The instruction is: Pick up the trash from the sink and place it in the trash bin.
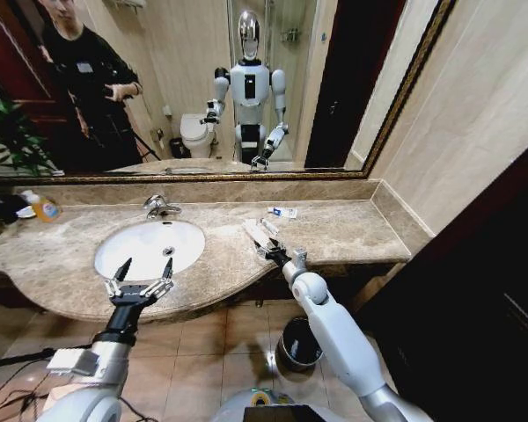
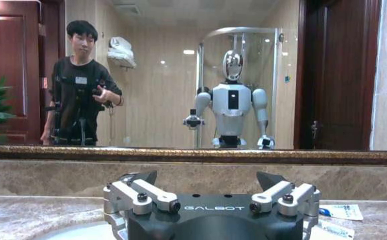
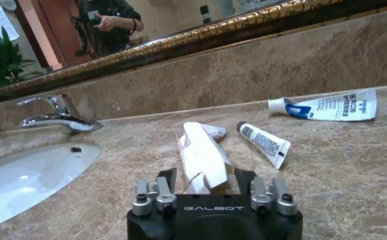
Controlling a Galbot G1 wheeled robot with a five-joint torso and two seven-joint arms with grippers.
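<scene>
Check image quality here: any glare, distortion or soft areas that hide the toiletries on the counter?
Head view: wide-angle bending curves the counter edge and mirror frame; the toiletries by the right gripper look tiny but unglared. Right wrist view: the white packet and the tubes beside it are sharp and evenly lit, with mild sheen on the faucet. Left wrist view: the open left gripper blocks the foreground.

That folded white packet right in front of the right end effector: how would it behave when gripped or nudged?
The white packet looks thin and creased, so it probably crumples rather than holding shape. It seems light and may slide on the polished counter if nudged. Lying flat, it should not roll, unlike the small tube beside it.
</scene>
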